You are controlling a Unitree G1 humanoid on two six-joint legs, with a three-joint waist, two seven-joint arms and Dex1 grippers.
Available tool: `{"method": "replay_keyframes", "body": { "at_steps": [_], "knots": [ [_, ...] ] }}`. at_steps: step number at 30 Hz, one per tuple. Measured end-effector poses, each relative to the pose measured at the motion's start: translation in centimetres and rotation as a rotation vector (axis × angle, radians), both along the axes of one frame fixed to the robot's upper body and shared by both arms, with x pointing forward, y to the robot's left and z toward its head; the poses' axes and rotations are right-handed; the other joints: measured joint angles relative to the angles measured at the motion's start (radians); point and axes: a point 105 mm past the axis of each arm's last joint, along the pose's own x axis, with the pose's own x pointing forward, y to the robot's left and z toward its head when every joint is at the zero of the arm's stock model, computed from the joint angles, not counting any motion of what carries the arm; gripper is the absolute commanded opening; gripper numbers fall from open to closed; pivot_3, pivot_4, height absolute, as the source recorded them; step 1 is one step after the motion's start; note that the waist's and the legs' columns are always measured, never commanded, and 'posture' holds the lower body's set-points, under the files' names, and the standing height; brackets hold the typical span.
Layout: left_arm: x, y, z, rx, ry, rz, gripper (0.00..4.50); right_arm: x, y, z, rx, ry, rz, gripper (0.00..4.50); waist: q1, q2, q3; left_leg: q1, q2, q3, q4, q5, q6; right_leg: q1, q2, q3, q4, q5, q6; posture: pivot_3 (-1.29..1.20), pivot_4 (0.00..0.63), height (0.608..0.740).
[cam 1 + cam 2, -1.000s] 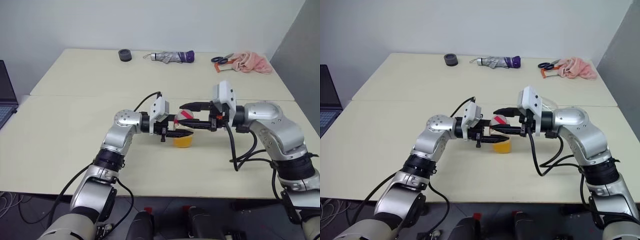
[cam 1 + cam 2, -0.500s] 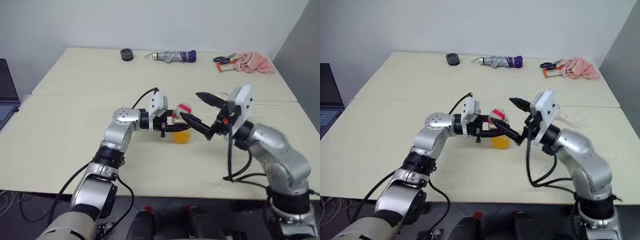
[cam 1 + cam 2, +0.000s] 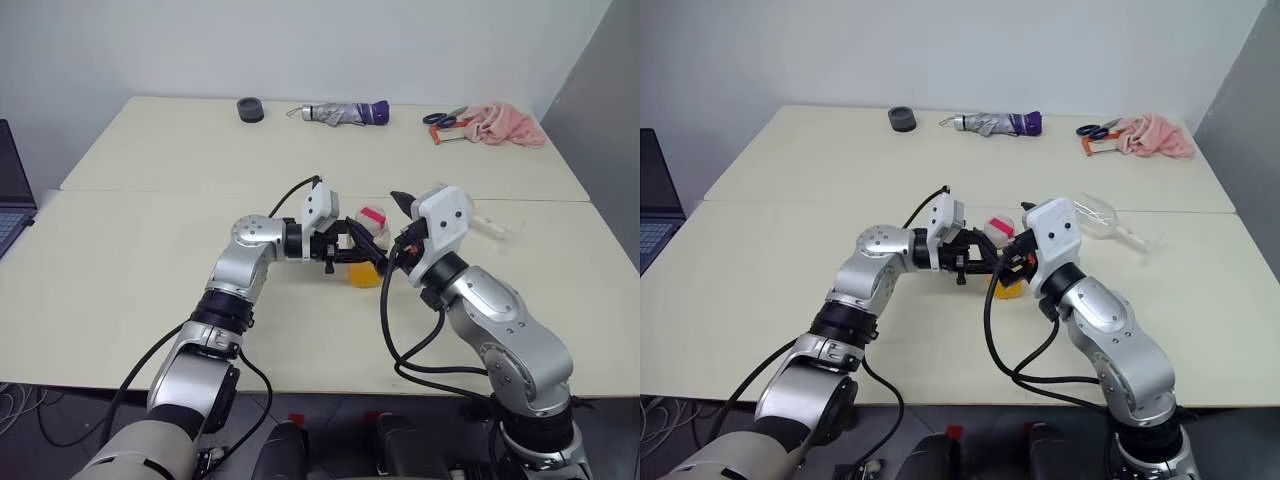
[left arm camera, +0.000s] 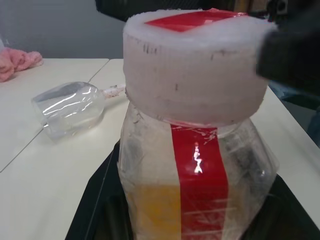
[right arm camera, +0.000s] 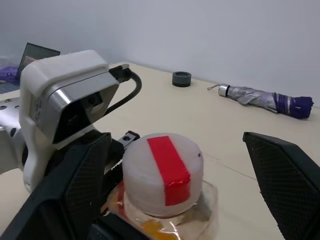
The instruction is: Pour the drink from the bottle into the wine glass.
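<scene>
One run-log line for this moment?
left gripper: shut on bottle | right gripper: open around cap | wine glass: lying on table

bottle [image 4: 195, 165]: upright, capped, part-full of orange drink [image 4: 152, 207] | wine glass [image 4: 70, 107]: clear, lying on its side

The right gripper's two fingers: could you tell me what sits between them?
In the right wrist view, the bottle's white cap with its red strip sits between the open right gripper's fingers, not touched by either.
</scene>
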Motion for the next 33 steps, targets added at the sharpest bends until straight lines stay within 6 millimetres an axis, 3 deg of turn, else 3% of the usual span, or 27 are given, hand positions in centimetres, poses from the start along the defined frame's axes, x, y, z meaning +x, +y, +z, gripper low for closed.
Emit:
{"method": "replay_keyframes", "body": {
  "at_steps": [7, 10, 16, 21, 27, 32, 33],
  "knots": [
    [0.0, 0.0, 0.0, -0.001, -0.005, 0.000, 1.89, 0.8, -0.1, -0.6, 0.012, 0.026, -0.043, 4.50, 0.000, 0.000, 0.000, 0.000, 0.000, 0.000, 0.000, 0.000, 0.000, 0.000, 0.000, 0.000, 0.000, 0.000, 0.000, 0.00, 0.150, 0.740],
    [0.0, 0.0, 0.0, -0.001, -0.005, 0.000, 1.89, 0.9, -0.2, -0.5, 0.016, 0.016, -0.050, 3.87, 0.000, 0.000, 0.000, 0.000, 0.000, 0.000, 0.000, 0.000, 0.000, 0.000, 0.000, 0.000, 0.000, 0.000, 0.000, 0.00, 0.150, 0.740],
    [0.0, -0.1, 0.0, -0.002, -0.005, 0.001, 1.89, 0.5, 0.6, -0.6, 0.005, 0.003, 0.003, 1.94, 0.000, 0.000, 0.000, 0.000, 0.000, 0.000, 0.000, 0.000, 0.000, 0.000, 0.000, 0.000, 0.000, 0.000, 0.000, 0.00, 0.150, 0.740],
    [0.1, 0.2, 0.0, 0.002, -0.007, 0.011, 1.89, 1.1, 0.4, -0.7, -0.038, -0.032, 0.143, 1.94, -0.001, 0.000, 0.000, 0.000, 0.000, 0.000, 0.000, 0.000, 0.000, 0.000, 0.000, 0.000, 0.000, 0.000, 0.000, 0.00, 0.150, 0.740],
    [-0.9, -0.1, 0.0, 0.030, -0.024, -0.056, 1.87, 1.3, -1.1, 0.0, -0.251, -0.007, 0.569, 1.94, -0.001, 0.000, 0.001, 0.000, -0.001, 0.000, 0.000, 0.000, 0.000, 0.001, -0.001, -0.001, -0.001, 0.000, 0.000, 0.00, 0.150, 0.740],
    [-1.5, -0.3, -0.2, 0.059, -0.027, -0.099, 1.87, 1.5, -1.6, 0.2, -0.332, 0.055, 0.758, 1.94, -0.002, 0.001, 0.001, 0.001, 0.001, 0.000, -0.001, 0.000, 0.001, 0.000, 0.001, -0.001, -0.001, 0.000, 0.000, 0.00, 0.150, 0.740],
    [-1.5, -0.3, -0.3, 0.060, -0.020, -0.094, 1.87, 1.7, -1.6, 0.1, -0.323, 0.064, 0.761, 2.29, -0.002, 0.001, 0.001, 0.000, 0.001, 0.000, -0.001, 0.000, 0.001, 0.000, 0.000, -0.001, -0.001, 0.000, 0.000, 0.00, 0.150, 0.740]
  ]
}}
